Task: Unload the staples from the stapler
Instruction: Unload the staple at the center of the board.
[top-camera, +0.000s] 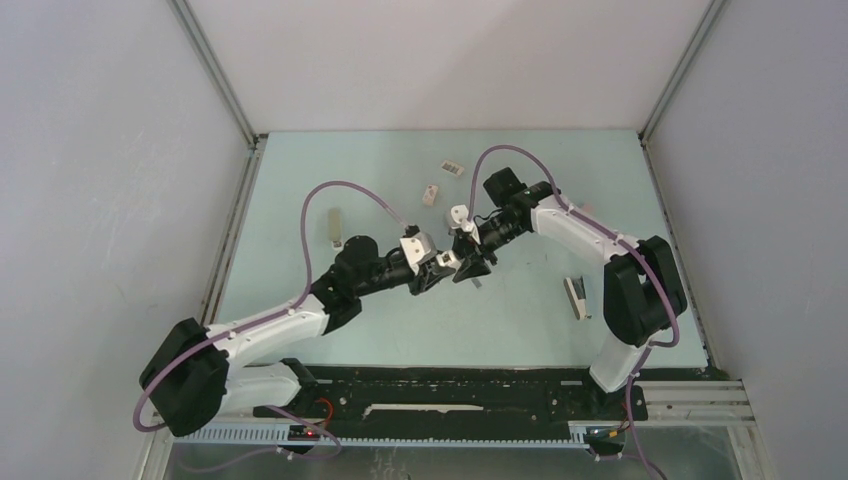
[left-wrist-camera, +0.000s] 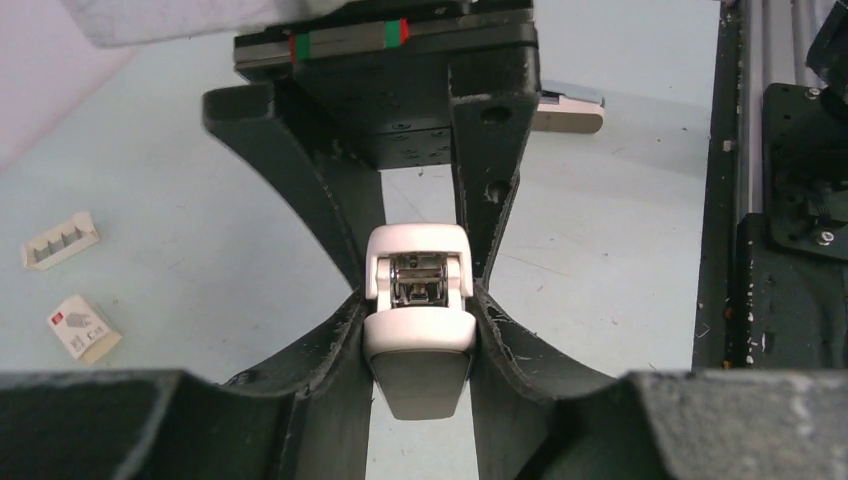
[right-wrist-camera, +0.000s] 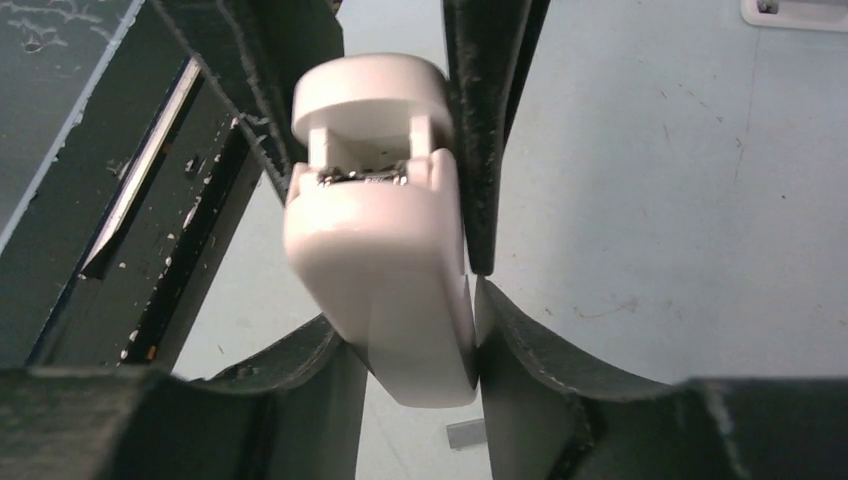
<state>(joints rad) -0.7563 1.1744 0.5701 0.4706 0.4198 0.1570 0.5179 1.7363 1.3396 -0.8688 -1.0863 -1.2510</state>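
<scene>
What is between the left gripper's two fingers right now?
A small white stapler, pinched between the left gripper's fingers, with metal parts showing at its end. The left wrist view shows this most clearly.

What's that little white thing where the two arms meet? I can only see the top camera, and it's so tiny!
Observer: It's a small white stapler. The left wrist view shows the left gripper squeezing its sides.
Operator: Is there anything inside it?
Observer: Shiny metal shows between its white halves. I can't tell whether staples are in there.
Operator: Are any on the table?
Observer: The right wrist view shows a tiny grey strip on the table under the stapler. It may be staples.
</scene>
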